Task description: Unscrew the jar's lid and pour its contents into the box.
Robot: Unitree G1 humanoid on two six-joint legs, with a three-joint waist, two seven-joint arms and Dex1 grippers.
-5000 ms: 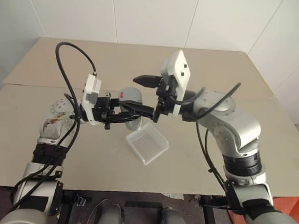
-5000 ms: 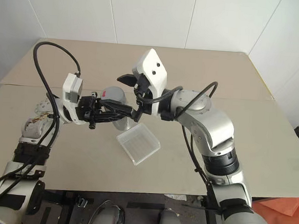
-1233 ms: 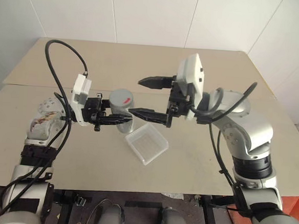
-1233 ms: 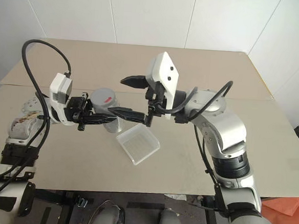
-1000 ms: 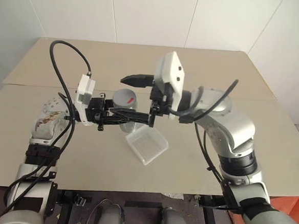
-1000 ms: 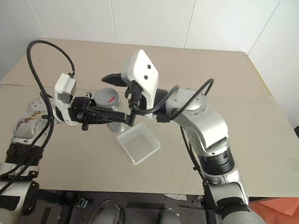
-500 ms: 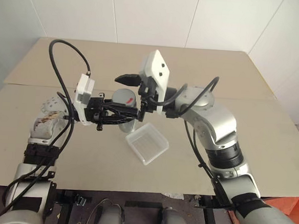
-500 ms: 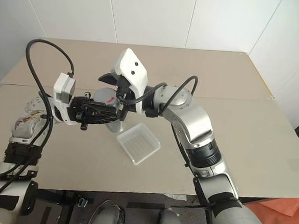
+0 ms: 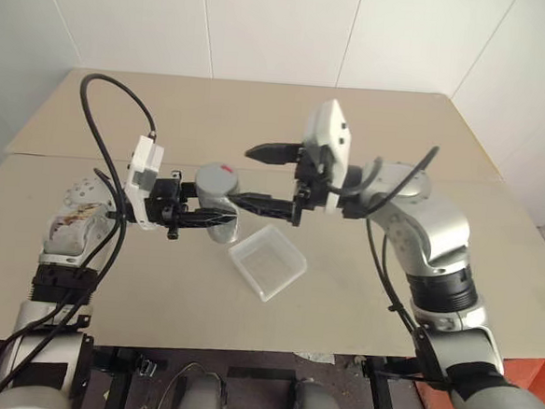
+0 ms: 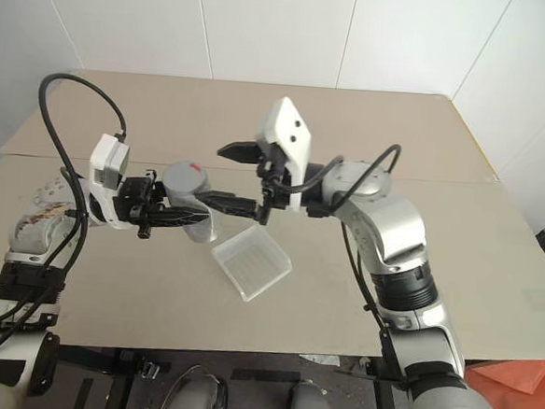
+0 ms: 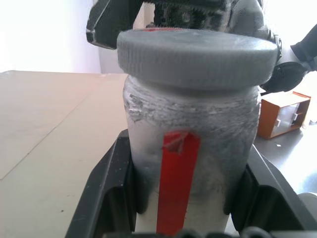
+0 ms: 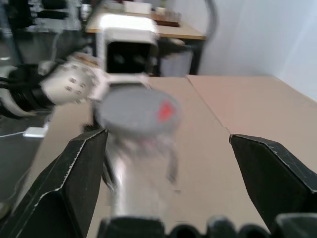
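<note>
While gripped, jar (image 9: 218, 201) upright, lid (image 11: 196, 55) topmost

Capped jar (image 9: 219, 192) above box (image 9: 267, 262)

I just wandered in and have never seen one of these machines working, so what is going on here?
The robot's left gripper is shut on a small grey jar, holding it upright above the table. The jar's lid is on. The right gripper hangs open beside the lid, not touching it. A clear plastic box sits on the table just below, ready for whatever gets poured.
</note>
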